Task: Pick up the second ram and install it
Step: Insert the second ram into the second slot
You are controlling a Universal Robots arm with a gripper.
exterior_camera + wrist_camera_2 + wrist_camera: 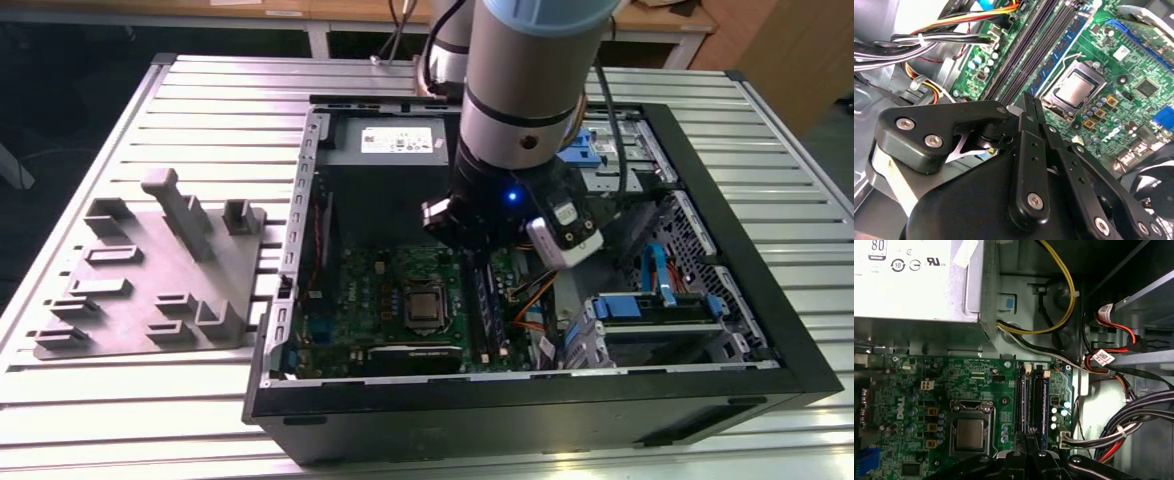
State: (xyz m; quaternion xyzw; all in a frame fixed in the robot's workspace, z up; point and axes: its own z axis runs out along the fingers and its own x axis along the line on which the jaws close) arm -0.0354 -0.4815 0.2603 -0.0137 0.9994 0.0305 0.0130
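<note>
Now | claw (1030, 100) narrow, fingers pressed together | poised over memory slots (1033, 395) | on green motherboard (360, 290) | inside open computer case (534, 405)

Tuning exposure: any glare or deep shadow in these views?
Exterior view: the arm shadows the open black computer case interior above the square green motherboard. Second wrist view: glare on the square silver processor lid; black gripper dark. First wrist view: pale grey metal power supply box washed bright.
</note>
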